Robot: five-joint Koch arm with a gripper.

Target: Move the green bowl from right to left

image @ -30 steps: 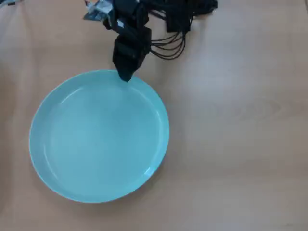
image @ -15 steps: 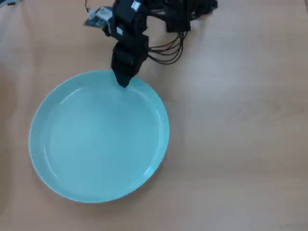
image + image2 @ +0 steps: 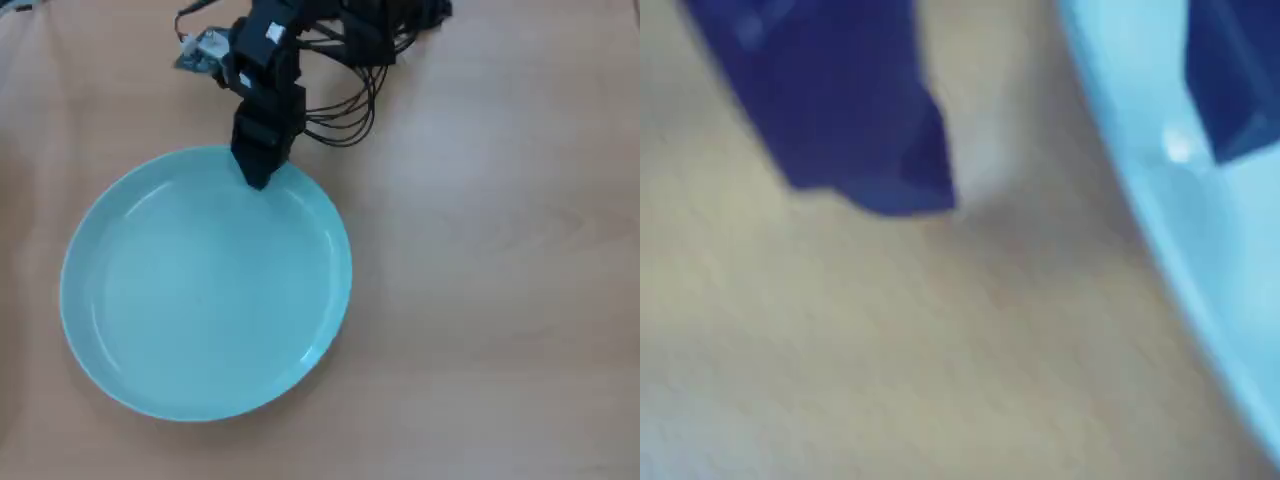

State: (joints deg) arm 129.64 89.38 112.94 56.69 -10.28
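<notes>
- Where the green bowl [image 3: 205, 285] sits left on the table [image 3: 480, 250], its far rim lies between the jaws.
- The gripper [image 3: 1070, 170] is spread, straddling that rim, clasping nothing.

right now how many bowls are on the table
1. A single large, shallow, glossy pale turquoise-green bowl sits on the wooden table, left of centre in the overhead view. The black gripper straddles its top rim, jaws apart. Nothing suggests a hidden second bowl.

I can read no text, label, brand or number in either view; the small white patch on the black robot arm [image 3: 272, 33] is too blurred.
</notes>
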